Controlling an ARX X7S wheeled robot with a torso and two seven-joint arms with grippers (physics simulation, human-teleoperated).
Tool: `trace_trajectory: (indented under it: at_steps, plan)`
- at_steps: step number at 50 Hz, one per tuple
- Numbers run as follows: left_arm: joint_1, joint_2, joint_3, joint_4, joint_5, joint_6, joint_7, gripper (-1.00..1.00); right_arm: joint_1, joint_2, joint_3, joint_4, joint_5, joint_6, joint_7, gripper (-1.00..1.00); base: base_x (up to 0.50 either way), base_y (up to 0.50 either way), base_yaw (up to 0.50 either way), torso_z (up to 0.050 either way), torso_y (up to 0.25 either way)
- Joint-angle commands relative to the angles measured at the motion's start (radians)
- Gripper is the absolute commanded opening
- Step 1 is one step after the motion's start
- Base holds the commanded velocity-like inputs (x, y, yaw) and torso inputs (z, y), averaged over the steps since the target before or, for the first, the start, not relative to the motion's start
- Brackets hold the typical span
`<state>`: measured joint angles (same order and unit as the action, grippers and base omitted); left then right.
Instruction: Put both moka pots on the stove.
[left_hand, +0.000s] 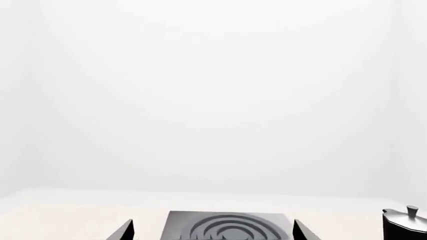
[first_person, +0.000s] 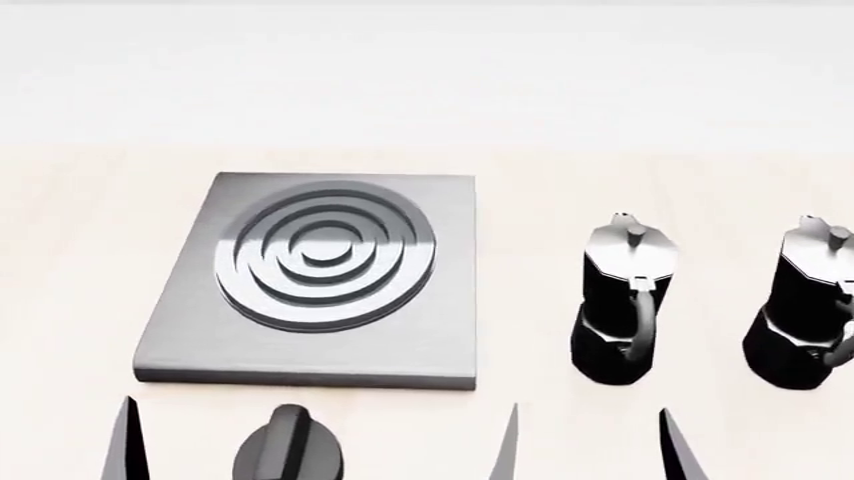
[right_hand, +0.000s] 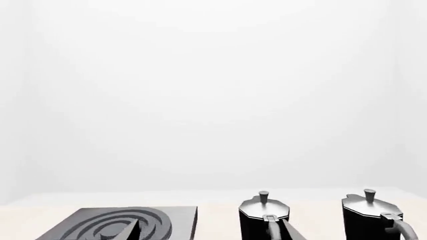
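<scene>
The stove (first_person: 320, 280) is a grey square plate with a ringed burner, lying left of centre on the pale table. Two black moka pots (first_person: 621, 300) (first_person: 807, 305) stand upright on the table to its right, handles toward me. My left gripper (left_hand: 213, 224) is open and empty, and it faces the stove (left_hand: 230, 227) from the near side; one moka pot (left_hand: 403, 222) shows at the edge. My right gripper (right_hand: 212, 225) is open and empty. One of its fingers lines up with the stove (right_hand: 100, 225), the other with the nearer moka pot (right_hand: 263, 215); the second pot (right_hand: 370, 212) stands beyond.
A round black dial knob (first_person: 287, 455) sits on the table just in front of the stove. Dark fingertips (first_person: 127, 445) (first_person: 678, 450) show along the head view's near edge. A bare strip of the pale tabletop (first_person: 80, 250) lies left of the stove, and a white wall stands behind.
</scene>
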<state>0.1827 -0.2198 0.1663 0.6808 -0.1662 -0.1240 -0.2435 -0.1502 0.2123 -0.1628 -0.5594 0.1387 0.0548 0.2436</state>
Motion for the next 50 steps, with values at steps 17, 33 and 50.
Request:
trace_trajectory:
  at_steps: [17,33,50]
  plan:
    - [-0.002,-0.015,0.015,-0.006,-0.005,0.008,-0.015,1.0,0.007,0.017,-0.011,0.01,0.003,0.0,0.017,1.0,0.0,0.17,0.0,0.0,0.0]
    - [-0.006,-0.026,0.024,-0.009,-0.01,0.01,-0.028,1.0,0.016,0.025,-0.027,0.031,-0.012,0.012,0.029,1.0,0.0,0.15,0.0,0.0,0.0]
    - [-0.006,-0.04,0.036,-0.013,-0.025,0.018,-0.042,1.0,0.096,0.016,-0.014,-0.071,0.028,0.2,0.082,1.0,0.0,0.0,0.0,0.0,0.0]
